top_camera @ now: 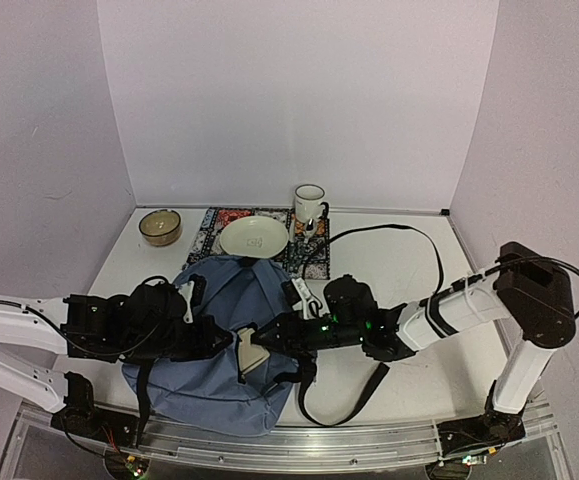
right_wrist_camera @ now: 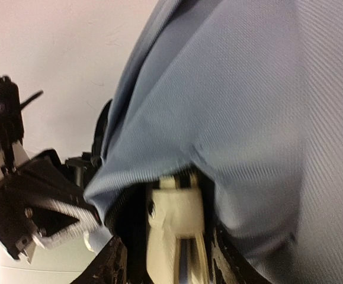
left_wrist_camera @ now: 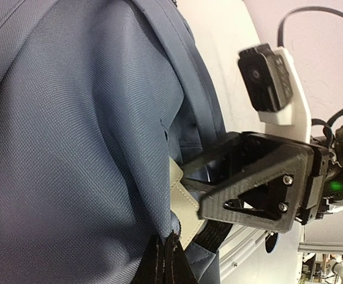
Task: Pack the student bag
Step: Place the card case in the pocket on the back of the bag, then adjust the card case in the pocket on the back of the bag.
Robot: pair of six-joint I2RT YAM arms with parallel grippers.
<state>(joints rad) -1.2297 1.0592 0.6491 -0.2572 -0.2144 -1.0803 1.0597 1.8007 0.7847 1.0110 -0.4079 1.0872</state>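
Note:
The student bag point(top_camera: 204, 385) lies slate-blue at the near left of the table, its mouth facing right. My left gripper point(top_camera: 219, 335) is shut on the fabric edge of that mouth and holds it up; in the left wrist view its fingertips point(left_wrist_camera: 170, 251) pinch the blue cloth. A cream pouch-like item point(top_camera: 251, 353) sits in the mouth of the bag point(right_wrist_camera: 248, 89). My right gripper point(top_camera: 266, 335) is around the cream item point(right_wrist_camera: 174, 219), its jaws apart with dark gaps beside the item. The same item point(left_wrist_camera: 183, 204) shows under the right gripper's finger point(left_wrist_camera: 248, 189).
At the back lie a patterned mat point(top_camera: 219, 222) bearing a cream plate point(top_camera: 254, 237), a white mug point(top_camera: 309, 204) and a brown bowl point(top_camera: 159, 226). A black cable point(top_camera: 399, 232) loops at the right. A black strap point(top_camera: 354, 398) trails toward the near edge.

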